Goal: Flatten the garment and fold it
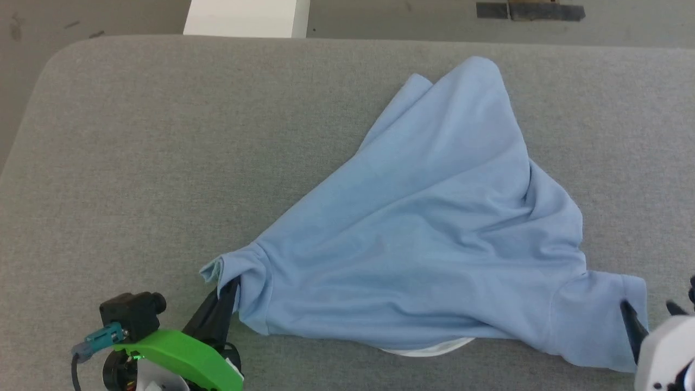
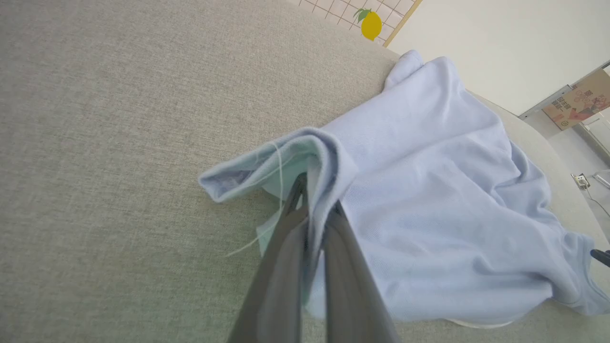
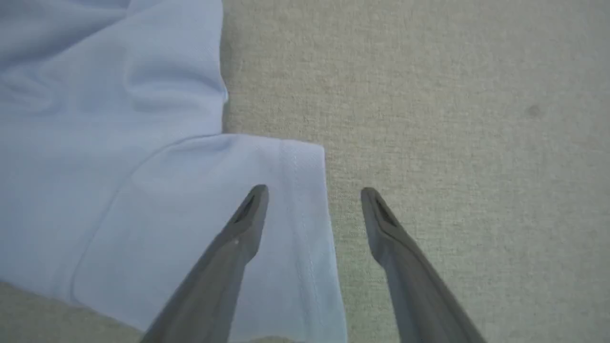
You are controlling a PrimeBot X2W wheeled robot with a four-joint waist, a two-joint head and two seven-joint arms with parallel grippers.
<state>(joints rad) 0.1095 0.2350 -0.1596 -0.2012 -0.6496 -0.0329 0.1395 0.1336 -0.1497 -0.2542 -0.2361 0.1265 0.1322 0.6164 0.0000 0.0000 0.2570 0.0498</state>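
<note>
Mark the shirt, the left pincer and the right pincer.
shirt (image 1: 434, 233), head view, middle of its blue body.
left pincer (image 2: 317, 195), left wrist view, between fingertips shut on a bunched shirt edge.
right pincer (image 3: 314, 190), right wrist view, gap between open fingertips, over the sleeve hem.

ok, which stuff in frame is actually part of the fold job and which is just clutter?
Job: light blue shirt; left gripper, shut on it; right gripper, open across a sleeve hem; grey padded surface.
Lying about: white block; dark tape; lemon decal; cardboard box.
</note>
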